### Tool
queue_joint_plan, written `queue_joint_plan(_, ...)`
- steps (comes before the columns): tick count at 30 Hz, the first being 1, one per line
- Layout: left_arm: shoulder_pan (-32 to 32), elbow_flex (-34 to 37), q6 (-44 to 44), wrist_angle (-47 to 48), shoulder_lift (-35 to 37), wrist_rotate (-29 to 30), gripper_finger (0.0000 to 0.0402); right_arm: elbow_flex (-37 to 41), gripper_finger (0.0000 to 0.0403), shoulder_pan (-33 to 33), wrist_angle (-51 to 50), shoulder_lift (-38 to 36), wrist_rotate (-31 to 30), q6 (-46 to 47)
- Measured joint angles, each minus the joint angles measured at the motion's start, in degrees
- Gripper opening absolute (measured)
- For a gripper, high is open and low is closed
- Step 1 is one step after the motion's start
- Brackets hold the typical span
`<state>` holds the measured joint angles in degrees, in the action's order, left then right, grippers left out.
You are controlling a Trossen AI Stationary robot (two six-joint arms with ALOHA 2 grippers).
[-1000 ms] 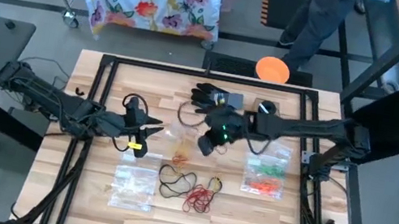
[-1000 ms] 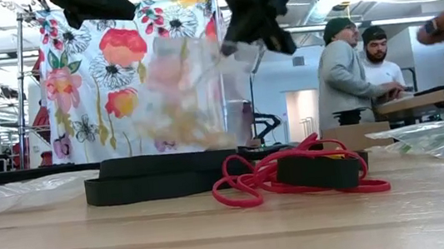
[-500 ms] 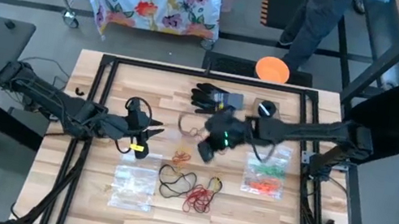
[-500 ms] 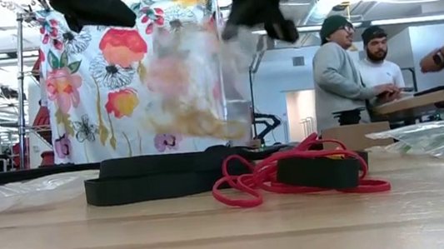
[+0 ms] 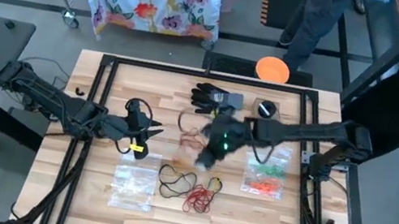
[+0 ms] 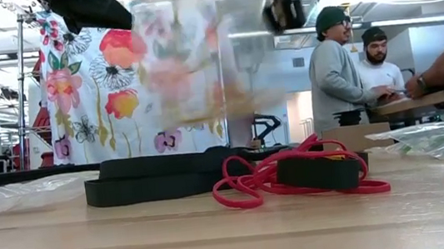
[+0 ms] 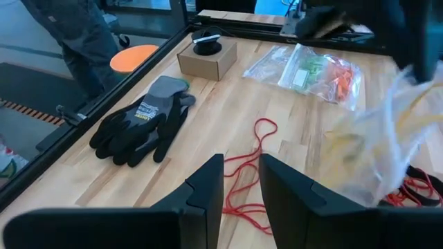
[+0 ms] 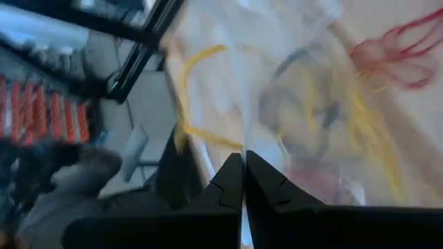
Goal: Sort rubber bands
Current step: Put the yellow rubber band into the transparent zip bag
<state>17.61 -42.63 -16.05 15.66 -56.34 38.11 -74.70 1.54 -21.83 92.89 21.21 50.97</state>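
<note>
Near the table's front edge, loose rubber bands (image 5: 187,189) lie in a heap: red loops tangled together and a dark loop just beside them, too knotted to count one by one. Left of that heap lies one clear bag (image 5: 133,184), its contents too faint to tell. Toward the right edge lies a second clear bag (image 5: 265,175) with green and orange bands in it, so that part of the sorting looks done.

At mid-table the right gripper (image 5: 206,156) has its fingers pressed together on the edge of a third clear bag (image 5: 193,140), lifted off the wood; yellow and some reddish bands show through its film. On the left side the left gripper (image 5: 149,129) hovers over the wood with a yellow tag on the gripper itself; its fingers stand a little apart in its wrist camera and only a red band on the table shows between them.

Toward the far edge lie a pair of black gloves (image 5: 209,96) and one small cardboard box (image 5: 267,109).

So three bags are counted. The red and dark bands remain unsorted, which makes the task perhaps half done.
</note>
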Motion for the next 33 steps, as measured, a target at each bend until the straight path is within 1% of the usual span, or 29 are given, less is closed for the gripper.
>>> queue_joint_plan(5,0.0,0.0,-0.31,0.38,0.0,0.0,0.0088,-0.02,0.0005,-0.96,2.24,-0.75,1.25,0.0)
queue_joint_plan(10,0.0,0.0,-0.13,0.3,0.0,-0.02,0.0088,-0.14,0.0005,-0.47,2.31,-1.53,0.61,-1.76)
queue_joint_plan(13,0.0,0.0,-0.14,0.42,0.0,-0.05,0.0088,-0.13,0.0005,-0.72,2.86,-1.45,3.2,-2.46)
queue_joint_plan(14,0.0,0.0,-0.17,0.46,0.0,-0.09,0.0088,-0.13,0.0005,-0.74,3.67,-1.43,3.06,-2.87)
queue_joint_plan(17,0.0,0.0,-0.2,0.42,0.0,-0.24,0.0088,-0.15,0.0005,-0.71,3.87,-2.44,-1.05,-2.6)
queue_joint_plan(18,0.0,0.0,-0.2,0.39,0.0,-0.26,0.0088,-0.29,0.0005,-0.69,3.56,-2.52,-0.68,-1.9)
queue_joint_plan(20,0.0,0.0,-0.23,0.44,0.0,-0.28,0.0088,-0.19,0.0005,-0.96,2.09,-2.2,3.15,-1.71)
queue_joint_plan(21,0.0,0.0,-0.24,0.44,0.0,-0.28,0.0088,-0.13,0.0005,-1.01,2.1,-1.82,2.22,-1.81)
queue_joint_plan(24,0.0,0.0,-0.24,0.37,0.0,-0.28,0.0088,-0.11,0.0005,-1.06,0.45,-2.19,-8.53,-1.64)
queue_joint_plan(25,0.0,0.0,-0.24,0.37,0.0,-0.28,0.0088,-0.12,0.0005,-1.16,-0.96,-2.51,-10.05,-0.84)
queue_joint_plan(26,0.0,0.0,-0.24,0.41,0.0,-0.28,0.0088,-0.19,0.0005,-1.55,-2.46,-2.65,-8.86,-0.06)
queue_joint_plan(28,0.04,0.0,-0.24,0.43,0.0,-0.28,0.0088,-0.06,0.0005,-2.33,-3.29,-2.19,-0.44,-1.09)
queue_joint_plan(29,0.04,0.0,-0.24,0.5,0.0,-0.28,0.0088,-0.02,0.0005,-2.4,-2.5,-1.82,2.52,-2.14)
queue_joint_plan(30,0.04,0.0,-0.24,0.47,0.0,-0.28,0.0088,0.02,0.0005,-2.09,-1.81,-1.69,2.55,-2.62)
queue_joint_plan(31,0.04,0.0,-0.24,0.45,0.0,-0.28,0.0088,-0.2,0.0005,-1.78,-2.57,-1.8,0.09,-2.55)
queue_joint_plan(33,0.04,0.0,-0.24,0.42,0.0,-0.28,0.0088,-1.7,0.0005,-1.29,-7.56,-2.31,-5.73,-1.93)
